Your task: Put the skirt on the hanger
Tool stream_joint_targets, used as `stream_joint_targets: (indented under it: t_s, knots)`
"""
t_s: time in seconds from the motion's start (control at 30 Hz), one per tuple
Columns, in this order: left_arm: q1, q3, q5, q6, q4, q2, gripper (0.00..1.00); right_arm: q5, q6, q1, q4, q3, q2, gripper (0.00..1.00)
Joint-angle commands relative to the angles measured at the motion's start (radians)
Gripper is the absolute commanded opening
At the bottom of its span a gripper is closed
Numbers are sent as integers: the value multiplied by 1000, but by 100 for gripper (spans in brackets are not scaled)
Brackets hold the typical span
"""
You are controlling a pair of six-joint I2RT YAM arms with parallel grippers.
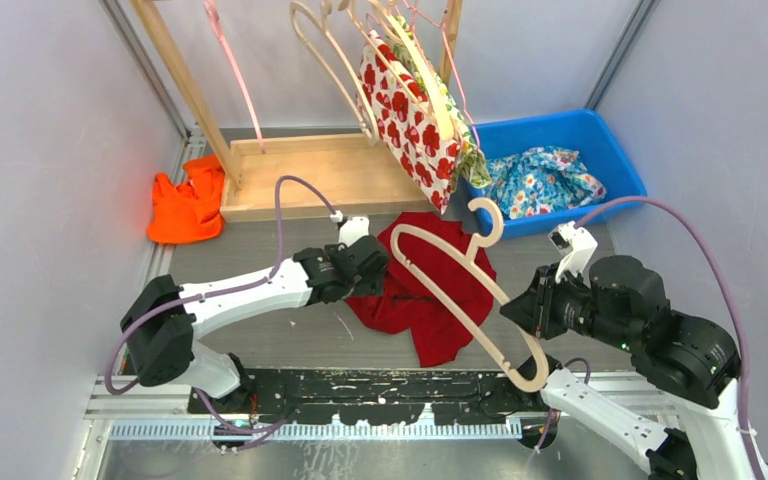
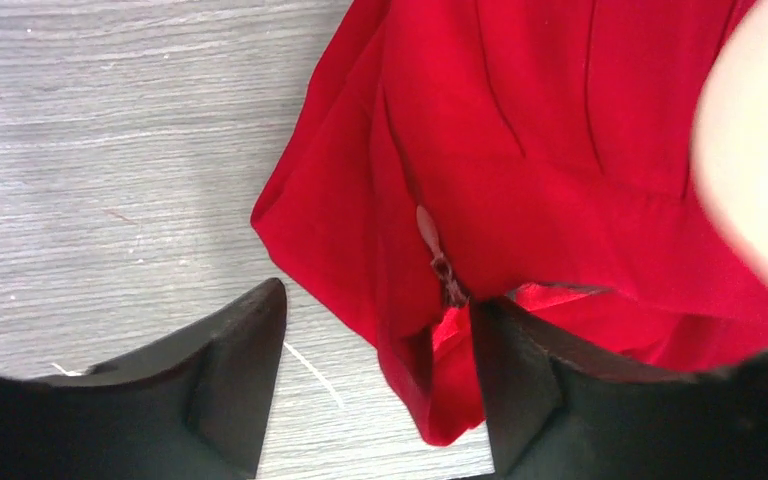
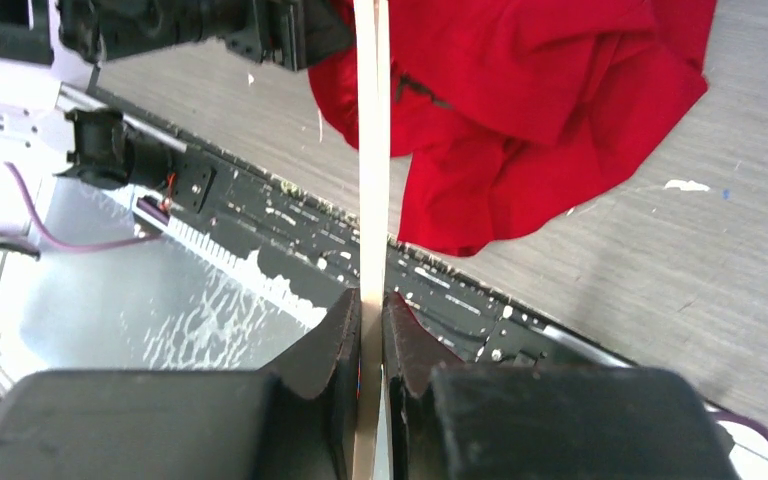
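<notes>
Skirt not yet hung: the red skirt [image 1: 420, 290] is seen lying crumpled on the grey table [image 1: 250, 262], between the two arms, with no part of it threaded onto the wooden hanger [image 3: 370, 150]. The hanger is held above the cloth, clamped edge-on at its near end by the right gripper [image 3: 370, 315]. The left gripper [image 2: 380, 300] is lowered with its jaws apart astride the skirt's edge by the zip [image 2: 445, 268], nothing being gripped. The pick-up and the hanging are judged to be all left to do. The skirt's longer axis is laid roughly from far to near, the zipped edge turned towards the left arm. The hanger's length is set diagonally, far-left to near-right, its hook [image 1: 487, 213] pointed away towards the blue bin [image 1: 560, 121].
</notes>
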Motion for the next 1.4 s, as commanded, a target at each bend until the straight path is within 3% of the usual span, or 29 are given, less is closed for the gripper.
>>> stream_joint_targets:
  t_s: [0.0,0.13,0.33,0.63,0.87,1.1,1.37]
  knots:
    - [25,67,2,40,54,9,57,-91,37,0,-31,4,-30,1]
    - [34,75,12,52,53,1,35,-123,37,-12,-84,14,-48,1]
    - [41,74,32,60,63,-10,18,-236,7,-69,-121,-16,-62,1]
    - [42,74,95,71,98,-66,13,-295,8,-130,-44,-94,-81,1]
    - [39,73,212,78,93,-161,12,-176,32,-132,50,-160,-93,1]
    - [37,56,233,73,37,-305,12,-16,39,-131,140,-205,-82,1]
    - [31,79,298,75,-6,-360,12,33,48,-131,292,-213,-73,1]
